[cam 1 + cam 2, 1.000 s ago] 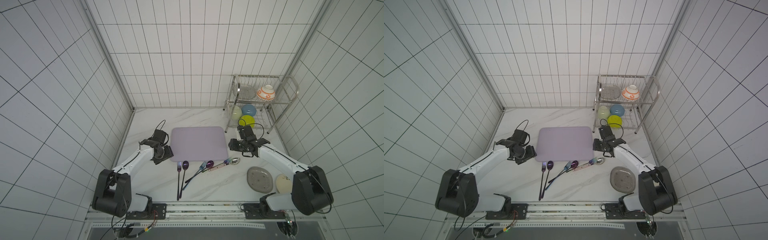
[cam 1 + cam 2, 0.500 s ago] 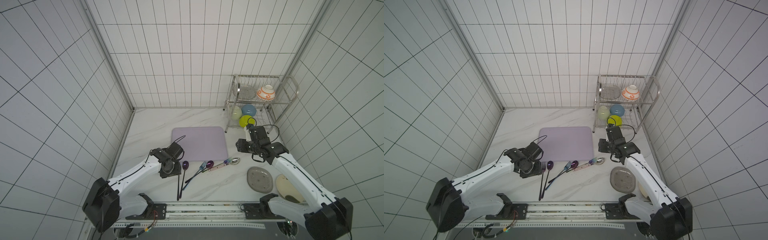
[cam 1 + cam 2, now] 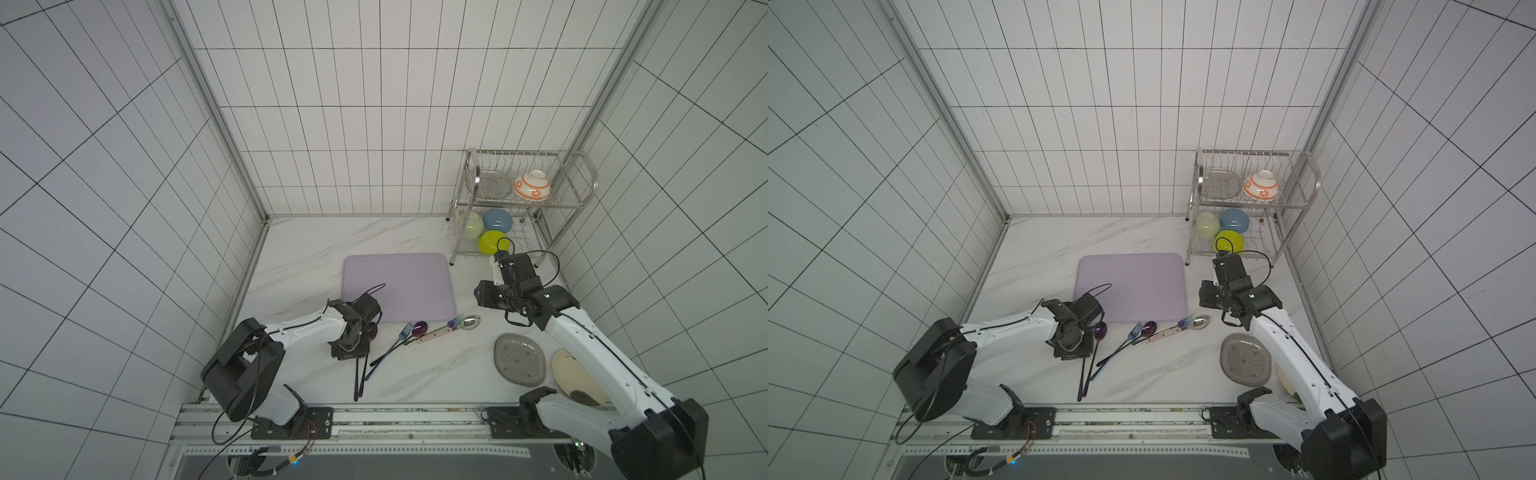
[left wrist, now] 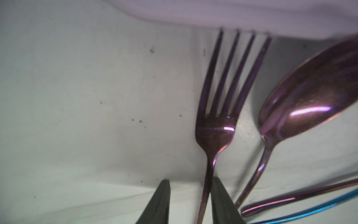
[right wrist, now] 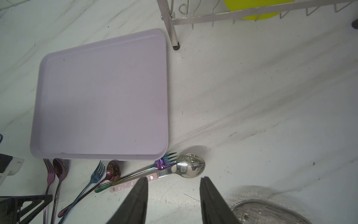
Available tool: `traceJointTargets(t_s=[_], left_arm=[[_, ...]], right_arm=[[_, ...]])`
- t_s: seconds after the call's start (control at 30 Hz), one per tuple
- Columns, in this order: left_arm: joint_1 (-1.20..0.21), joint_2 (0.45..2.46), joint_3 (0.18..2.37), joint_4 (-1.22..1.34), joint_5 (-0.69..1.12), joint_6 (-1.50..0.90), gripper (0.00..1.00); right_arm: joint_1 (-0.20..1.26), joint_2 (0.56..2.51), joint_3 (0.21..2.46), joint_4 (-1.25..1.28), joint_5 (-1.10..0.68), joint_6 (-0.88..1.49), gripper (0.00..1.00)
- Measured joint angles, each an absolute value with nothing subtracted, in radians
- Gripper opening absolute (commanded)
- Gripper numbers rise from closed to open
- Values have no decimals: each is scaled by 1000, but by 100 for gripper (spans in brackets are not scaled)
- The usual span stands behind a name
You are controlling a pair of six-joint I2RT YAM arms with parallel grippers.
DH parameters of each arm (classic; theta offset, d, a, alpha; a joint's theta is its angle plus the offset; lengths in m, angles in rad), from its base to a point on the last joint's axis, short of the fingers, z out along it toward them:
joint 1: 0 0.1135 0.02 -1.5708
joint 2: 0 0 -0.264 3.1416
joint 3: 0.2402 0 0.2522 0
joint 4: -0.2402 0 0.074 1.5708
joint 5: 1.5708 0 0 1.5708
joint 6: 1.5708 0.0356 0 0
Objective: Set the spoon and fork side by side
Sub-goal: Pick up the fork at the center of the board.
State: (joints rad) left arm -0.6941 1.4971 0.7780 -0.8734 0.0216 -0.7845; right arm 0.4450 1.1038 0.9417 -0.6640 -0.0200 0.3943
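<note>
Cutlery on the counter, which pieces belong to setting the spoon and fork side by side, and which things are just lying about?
In the job: purple fork, purple spoon beside it, left hand around the fork's handle.

Lying about: blue fork, coppery spoon, rainbow fork, silver spoon, lilac tray, grey plate, dish rack.

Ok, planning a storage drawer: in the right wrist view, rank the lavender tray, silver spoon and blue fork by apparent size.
1. lavender tray
2. silver spoon and blue fork: alike; the fork runs off frame, so unranked.

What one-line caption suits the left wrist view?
Left gripper open around the handle of the purple fork, purple spoon beside it, lilac tray beyond.
</note>
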Motion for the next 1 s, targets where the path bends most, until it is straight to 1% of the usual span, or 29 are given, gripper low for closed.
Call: traceJointTargets(t_s=[0.13,0.37,0.57,0.83,1.0], left_arm=[[-694,1526,804,-871,20,-777,28],[-696,1545,820,-855,17,-773,16],[-698,1528,802,-830,9,-773,0],[-698,1479,761,-795,6,-775,0],[-698,1408,738,-828,0,-757,0]], right_arm=[[445,1104,937,-664,-20,396,45],[445,1104,937,-664,-24,397,42],[445,1104,937,-664,-32,396,41],[445,1103,929,-662,-41,396,39],[445,1099,906,-656,-41,396,39]])
